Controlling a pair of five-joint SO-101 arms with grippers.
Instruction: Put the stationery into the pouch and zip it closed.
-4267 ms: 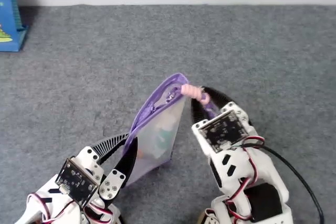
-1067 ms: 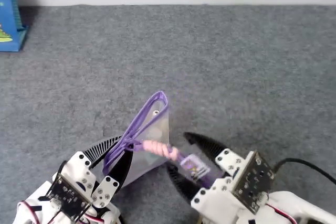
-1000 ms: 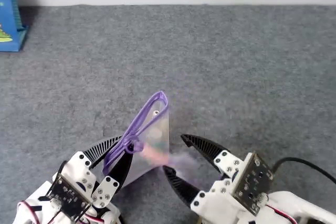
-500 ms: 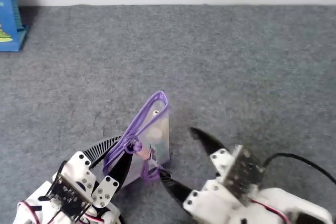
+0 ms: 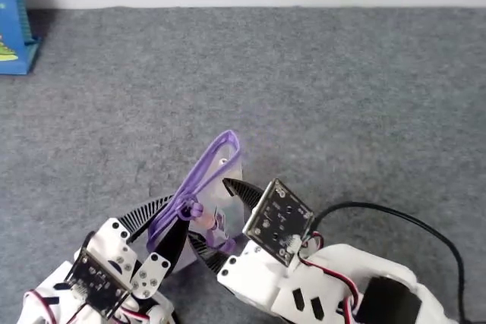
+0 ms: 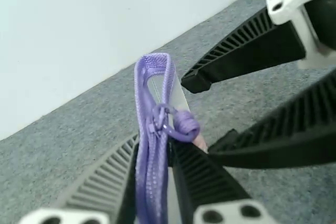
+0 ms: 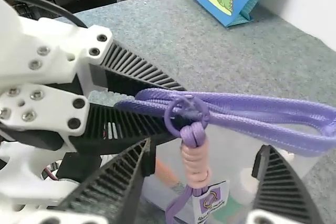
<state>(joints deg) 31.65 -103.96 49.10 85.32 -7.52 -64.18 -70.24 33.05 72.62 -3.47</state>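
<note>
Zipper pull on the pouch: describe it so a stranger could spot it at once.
On the grey carpeted table, the left gripper holds up a clear plastic pouch with a purple zipper band. From the zipper's ring hangs a knotted cord, purple then pink, the only dangling piece.

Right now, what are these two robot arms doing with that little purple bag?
The left gripper pinches the purple zip edge of a clear pouch, holding it upright. The right gripper is open, a finger on each side of the pull cord, gripping nothing. The zip's pink pull cord hangs loose near the left gripper, and stationery shows inside.
</note>
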